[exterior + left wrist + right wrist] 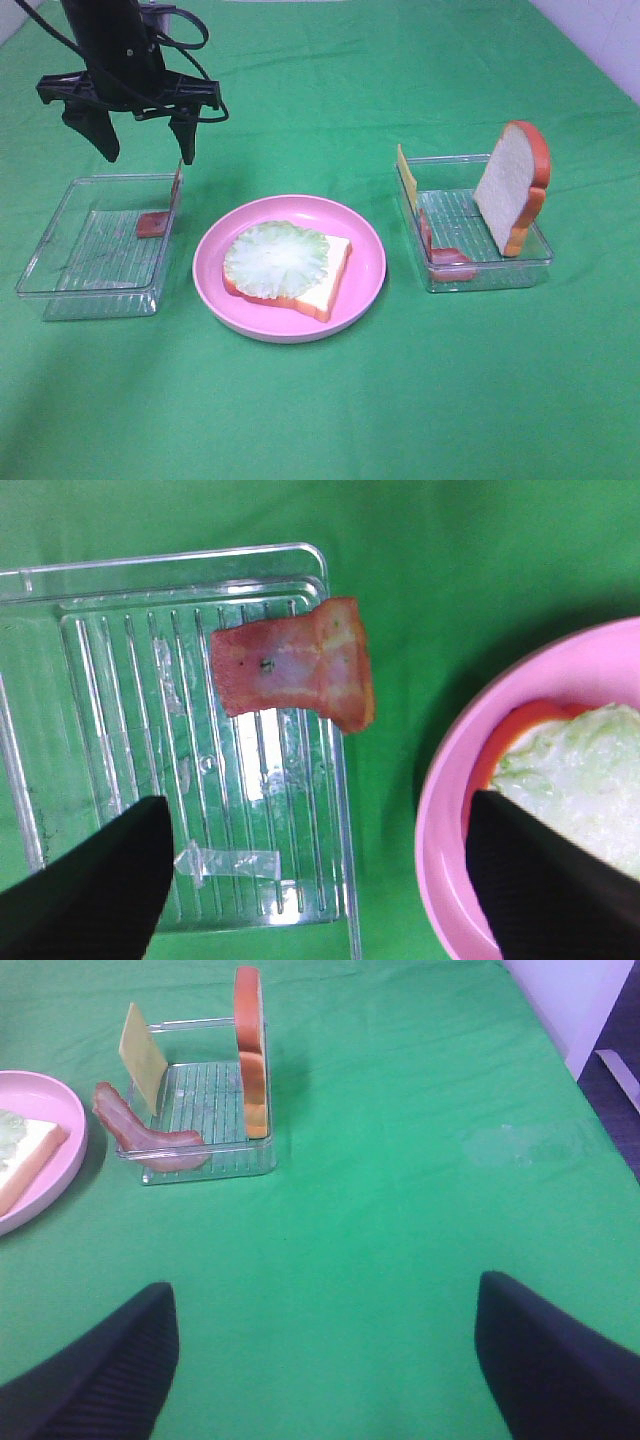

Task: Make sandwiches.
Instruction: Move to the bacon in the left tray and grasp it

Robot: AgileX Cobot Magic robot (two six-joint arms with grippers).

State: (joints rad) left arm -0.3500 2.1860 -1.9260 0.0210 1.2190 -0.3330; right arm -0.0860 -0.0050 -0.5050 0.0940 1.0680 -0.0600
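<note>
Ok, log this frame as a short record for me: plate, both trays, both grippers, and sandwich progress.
plate: pink plate holds the bottom bread slice with the lettuce leaf on top
left tray: left tray holds the left bacon strip, one end over the wall on the plate side
right tray: right tray holds the upright bread slice, cheese slice and right bacon strip
left gripper: left gripper above the left tray, jaws open, empty
right gripper: right gripper over bare cloth, jaws open, empty
progress: bacon, cheese and top slice not yet added

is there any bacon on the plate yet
No, the plate holds only a bread slice topped with lettuce, while a bacon strip lies in the left tray.
</note>
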